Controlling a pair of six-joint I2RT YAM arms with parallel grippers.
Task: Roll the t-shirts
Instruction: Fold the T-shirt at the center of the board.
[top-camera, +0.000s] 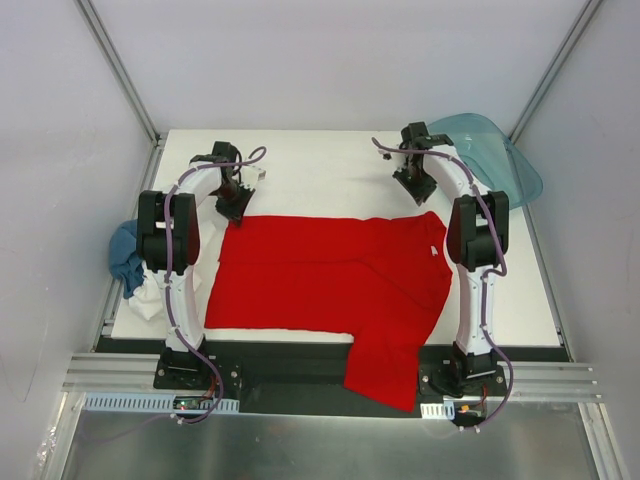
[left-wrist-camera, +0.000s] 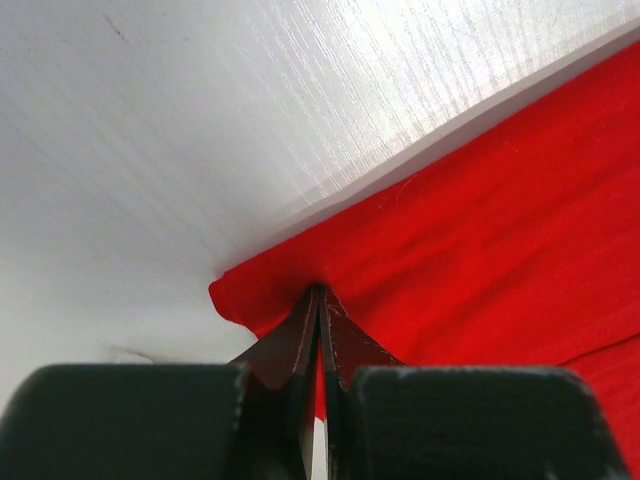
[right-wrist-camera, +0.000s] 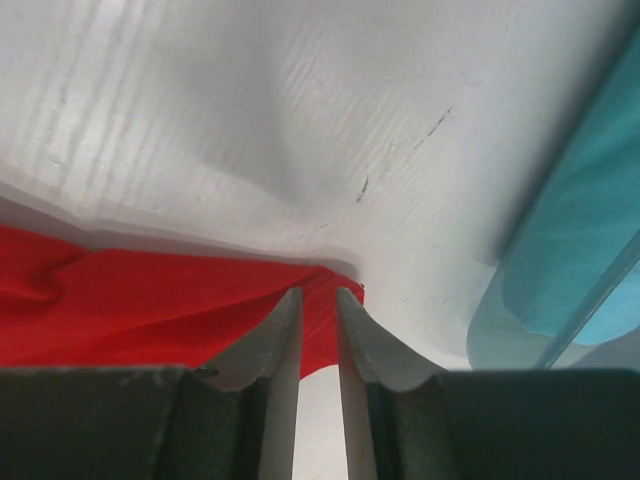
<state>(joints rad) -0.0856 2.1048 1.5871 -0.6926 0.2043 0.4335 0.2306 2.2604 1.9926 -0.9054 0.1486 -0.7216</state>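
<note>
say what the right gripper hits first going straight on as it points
Likely the red t-shirt, its edge right at the right gripper tips; beyond it only bare table, tub off to the side.

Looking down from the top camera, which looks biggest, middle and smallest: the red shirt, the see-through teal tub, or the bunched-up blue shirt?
Largest: bright red cloth t-shirt, spread flat.
Middle: translucent teal plastic tub.
Smallest: crumpled denim-blue cloth shirt, though it is partly hidden, so only as seen.

soft matt red cloth t-shirt (top-camera: 320, 275) on glossy, faintly grained white table (top-camera: 330, 170).
</note>
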